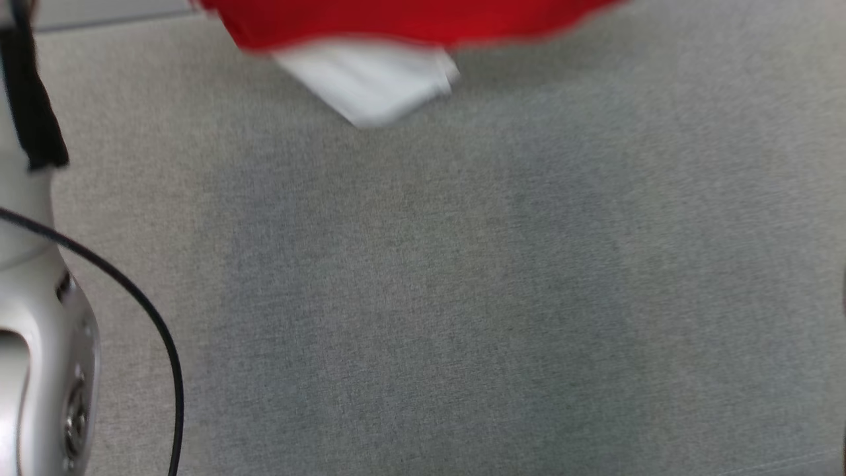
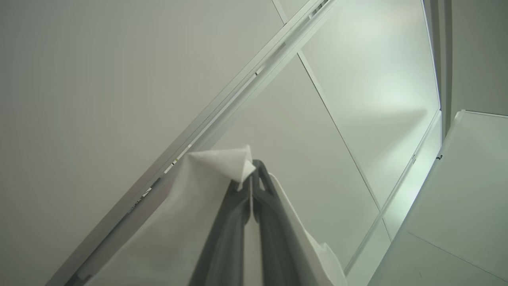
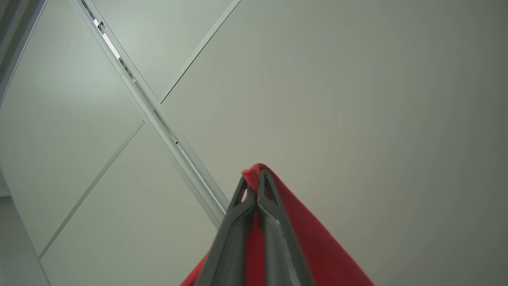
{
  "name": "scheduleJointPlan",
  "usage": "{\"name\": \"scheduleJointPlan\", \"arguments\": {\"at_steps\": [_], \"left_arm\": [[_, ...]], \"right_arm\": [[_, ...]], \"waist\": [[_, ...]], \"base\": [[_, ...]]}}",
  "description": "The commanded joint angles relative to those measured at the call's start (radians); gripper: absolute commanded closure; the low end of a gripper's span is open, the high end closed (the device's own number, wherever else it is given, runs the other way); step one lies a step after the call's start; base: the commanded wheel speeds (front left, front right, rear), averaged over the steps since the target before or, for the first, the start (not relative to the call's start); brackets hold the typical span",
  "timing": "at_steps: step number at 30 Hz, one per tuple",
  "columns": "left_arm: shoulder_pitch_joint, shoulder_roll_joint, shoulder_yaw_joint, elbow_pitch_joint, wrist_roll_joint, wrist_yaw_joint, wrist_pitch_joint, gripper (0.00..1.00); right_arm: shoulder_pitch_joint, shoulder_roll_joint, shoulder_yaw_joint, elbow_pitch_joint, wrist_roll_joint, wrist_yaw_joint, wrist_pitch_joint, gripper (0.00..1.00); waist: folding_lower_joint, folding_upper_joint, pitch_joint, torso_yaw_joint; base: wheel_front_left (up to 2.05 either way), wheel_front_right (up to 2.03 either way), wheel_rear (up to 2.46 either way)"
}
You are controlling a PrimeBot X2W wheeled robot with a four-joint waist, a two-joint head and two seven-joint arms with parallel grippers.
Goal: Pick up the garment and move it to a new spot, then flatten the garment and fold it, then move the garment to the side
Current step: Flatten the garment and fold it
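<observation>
Crosswise, the garment (image 1: 396, 26) spans left fingers (image 2: 226, 230) to right fingers (image 3: 281, 250).

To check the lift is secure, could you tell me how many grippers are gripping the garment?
2: the left gripper pinches a white corner of the garment; the right gripper pinches a red edge.

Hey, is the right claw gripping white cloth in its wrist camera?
No, the right claw is pinched shut on a red fold of the garment.
</observation>
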Motion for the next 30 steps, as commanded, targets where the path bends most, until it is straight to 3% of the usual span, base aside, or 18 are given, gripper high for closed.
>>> {"name": "scheduleJointPlan", "arguments": {"at_steps": [1, 4, 5, 9, 21, 30], "left_arm": [[-0.099, -0.007, 0.002, 0.054, 0.025, -0.043, -0.055, 1.00], [-0.228, -0.031, 0.007, 0.128, 0.040, -0.121, -0.152, 1.00], [-0.280, -0.040, -0.003, 0.175, 0.061, -0.169, -0.211, 1.00], [-0.322, -0.064, -0.045, 0.243, 0.099, -0.224, -0.267, 1.00], [-0.132, -0.082, -0.172, 0.364, 0.083, -0.252, -0.287, 1.00], [0.114, -0.052, -0.275, 0.377, 0.041, -0.251, -0.296, 1.00]], "right_arm": [[-0.072, -0.009, 0.010, 0.026, 0.005, 0.002, -0.075, 1.00], [-0.158, -0.005, 0.063, 0.014, -0.001, 0.002, -0.183, 1.00], [-0.173, -0.015, 0.087, 0.010, 0.017, 0.002, -0.217, 1.00], [-0.158, -0.021, 0.129, 0.016, 0.080, 0.002, -0.234, 1.00], [0.088, -0.093, 0.282, 0.088, 0.224, 0.002, -0.242, 1.00], [0.342, -0.144, 0.335, 0.125, 0.341, 0.002, -0.243, 1.00]], "waist": [[0.0000, 0.0000, 0.108, 0.027], [0.0000, 0.0000, 0.149, 0.046], [0.0000, 0.0000, 0.169, 0.058], [0.0000, 0.0000, 0.199, 0.077], [0.0000, 0.0000, 0.230, 0.109], [0.0000, 0.0000, 0.154, 0.118]], "base": [[0.00, 0.00, 0.00], [0.00, 0.00, 0.00], [0.00, 0.00, 0.00], [0.00, 0.00, 0.00], [0.00, 0.00, 0.00], [0.00, 0.00, 0.00]]}}
